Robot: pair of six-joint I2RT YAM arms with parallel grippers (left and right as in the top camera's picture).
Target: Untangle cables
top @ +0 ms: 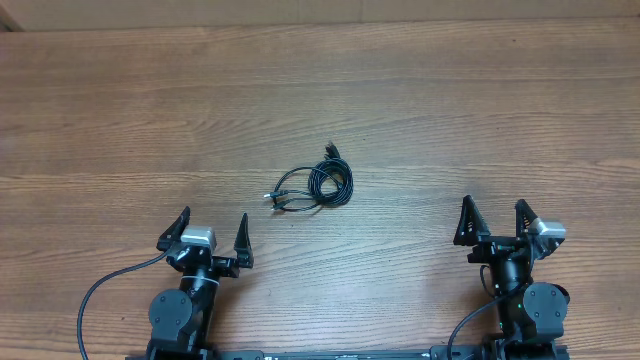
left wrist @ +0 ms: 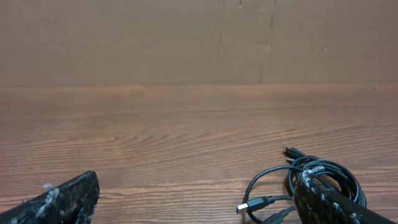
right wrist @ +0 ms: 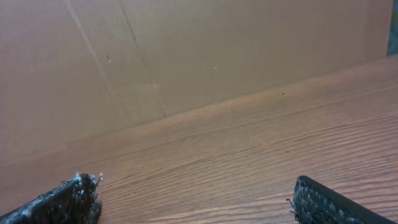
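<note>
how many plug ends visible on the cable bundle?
3. Two lie side by side at the left edge of the cables: a silver-tipped plug and a darker plug. A black plug sticks out on the far side. More may be hidden within the bundle.

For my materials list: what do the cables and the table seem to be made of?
The cables: probably black rubber or plastic sheath, faintly glossy; silver plug tip looks metallic. The table: wood or wood-look laminate, brown grain lines, matte.
</note>
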